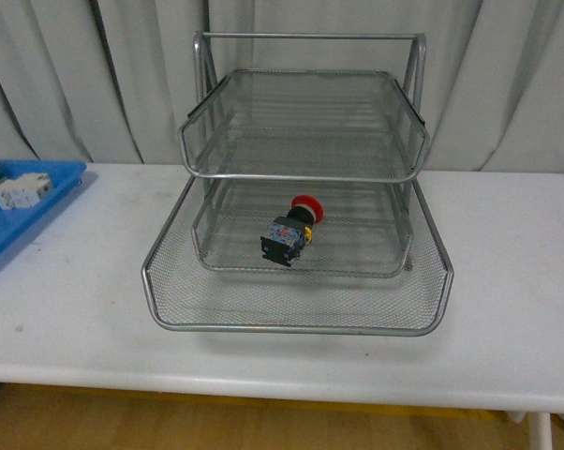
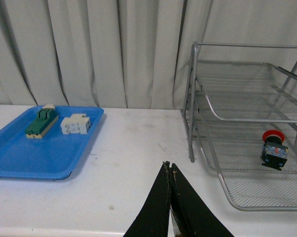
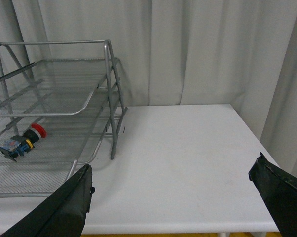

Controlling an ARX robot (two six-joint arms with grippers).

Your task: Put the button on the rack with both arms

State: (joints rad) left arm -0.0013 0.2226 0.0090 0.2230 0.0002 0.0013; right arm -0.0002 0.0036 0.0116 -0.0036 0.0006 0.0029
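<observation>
The button (image 1: 290,231), red cap on a dark body with blue and yellow bits, lies on its side in the middle tier of the silver wire rack (image 1: 301,319). It also shows in the left wrist view (image 2: 274,150) and the right wrist view (image 3: 21,140). The rack (image 2: 193,103) stands on the white table; in the right wrist view its frame (image 3: 111,98) is at the left. My left gripper (image 2: 168,167) is shut and empty over the table, left of the rack. My right gripper (image 3: 173,173) is open and empty over the table, right of the rack. Neither arm shows in the front view.
A flat blue tray (image 2: 20,158) lies left of the rack, holding a green-topped beige block (image 2: 41,123) and a white blocky component (image 2: 75,124). It also shows at the left edge of the front view (image 1: 38,202). Grey curtains hang behind the table.
</observation>
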